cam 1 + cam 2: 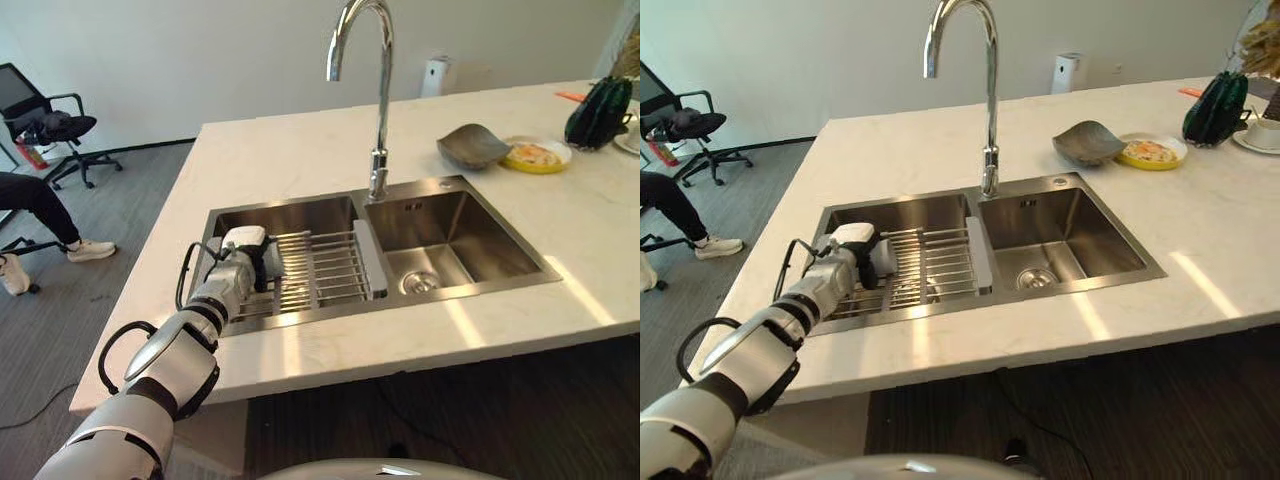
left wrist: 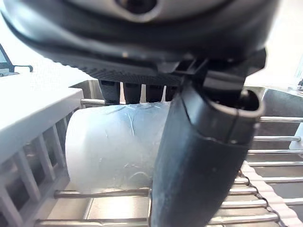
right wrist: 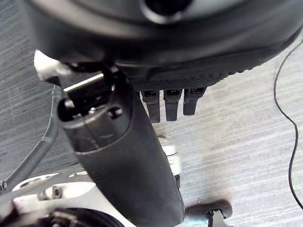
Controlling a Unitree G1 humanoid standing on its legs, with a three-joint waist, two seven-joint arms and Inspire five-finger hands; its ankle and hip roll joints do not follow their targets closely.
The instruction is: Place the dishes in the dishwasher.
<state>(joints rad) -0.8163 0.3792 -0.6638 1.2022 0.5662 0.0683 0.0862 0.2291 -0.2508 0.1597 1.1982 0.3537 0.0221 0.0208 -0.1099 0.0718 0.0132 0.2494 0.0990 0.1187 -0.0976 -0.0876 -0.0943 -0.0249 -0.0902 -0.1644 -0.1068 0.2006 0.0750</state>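
My left hand (image 1: 258, 264) is down in the left basin of the steel sink (image 1: 285, 214), over a wire rack (image 1: 322, 268). In the left wrist view a translucent white cup (image 2: 109, 146) lies on its side on the rack bars, and the hand's fingers (image 2: 132, 92) and thumb (image 2: 199, 156) are closing round it. On the counter behind the sink stand a grey bowl (image 1: 472, 146) and a yellow plate (image 1: 537, 155) with food on it. My right hand (image 3: 128, 161) hangs over the grey floor, its fingers relaxed and holding nothing.
A tall chrome tap (image 1: 375, 90) rises between the two basins. The right basin (image 1: 450, 250) holds nothing but its drain. A dark green object (image 1: 598, 112) and a cup on a saucer (image 1: 1262, 135) stand at the counter's far right. A seated person's legs (image 1: 40, 205) and an office chair (image 1: 45, 120) are at the left.
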